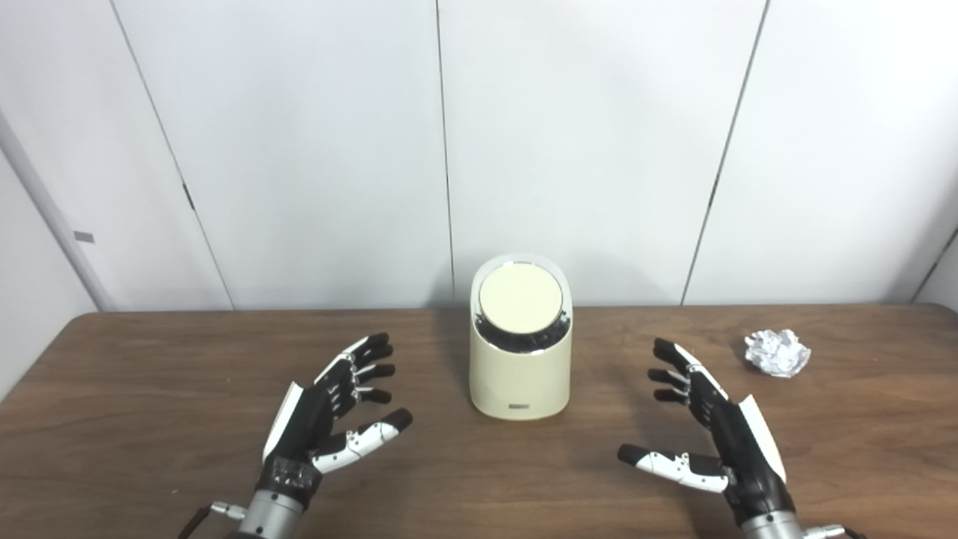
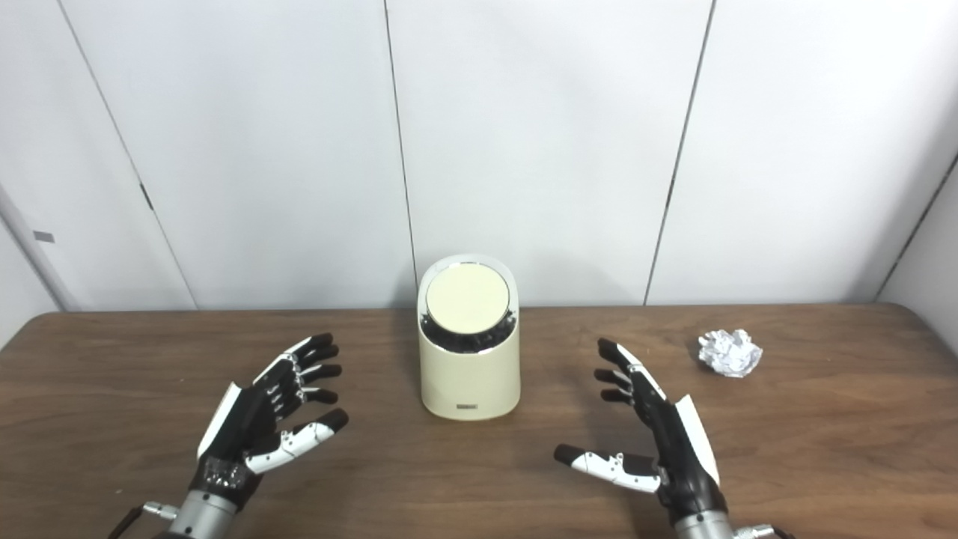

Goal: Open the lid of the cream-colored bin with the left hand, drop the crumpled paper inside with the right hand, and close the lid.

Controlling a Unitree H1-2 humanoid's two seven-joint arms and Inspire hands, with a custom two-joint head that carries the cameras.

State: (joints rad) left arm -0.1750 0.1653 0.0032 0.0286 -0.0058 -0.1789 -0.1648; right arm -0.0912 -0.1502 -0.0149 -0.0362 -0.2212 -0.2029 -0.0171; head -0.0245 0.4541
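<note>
- One cream-colored bin [image 1: 519, 352], with one round lid [image 1: 520, 299].
- One crumpled paper [image 1: 778, 352], right of bin.
- Two hands: left hand [image 1: 323, 415], right hand [image 1: 715, 427], flanking bin.
- One table [image 1: 150, 389].

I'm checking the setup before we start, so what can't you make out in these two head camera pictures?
- Bin inside: hidden in both views by the closed lid.
- Label low on the bin's front: too small to read.
- Bin's back, and any hinge there: hidden by its own body.
- Arms behind the left hand and right hand: cut off by the bottom edge.
- Paper's far side: hidden by itself.

left hand [image 1: 322, 419], right hand [image 1: 711, 430], both empty, fingers spread
</note>
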